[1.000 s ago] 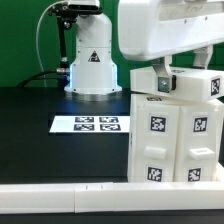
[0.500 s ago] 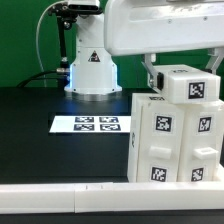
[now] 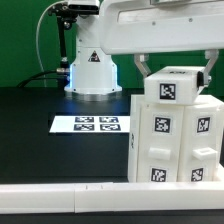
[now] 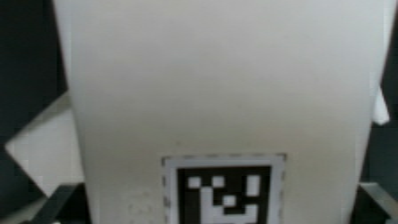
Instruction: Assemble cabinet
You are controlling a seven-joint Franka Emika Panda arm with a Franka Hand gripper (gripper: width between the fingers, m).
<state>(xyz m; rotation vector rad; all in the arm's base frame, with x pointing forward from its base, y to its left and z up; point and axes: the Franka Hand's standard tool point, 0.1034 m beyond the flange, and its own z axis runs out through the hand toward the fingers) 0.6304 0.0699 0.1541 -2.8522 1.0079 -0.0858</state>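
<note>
Exterior view: black table [image 3: 40, 150] carries marker board [image 3: 88, 125] beside cabinet [image 3: 175, 140].

So the setup sits on a black matte table [image 3: 40, 150] with a plain green backdrop [image 3: 20, 40] behind it, kind of a studio screen look. The marker board [image 3: 89, 124] lies flat on the tabletop, showing two rows of black-and-white tags. A long plain white rail [image 3: 60, 197] runs along the near edge. Lighting is even and soft, with a bluish glow at the back near a black cable [image 3: 42, 45] hanging down.
</note>
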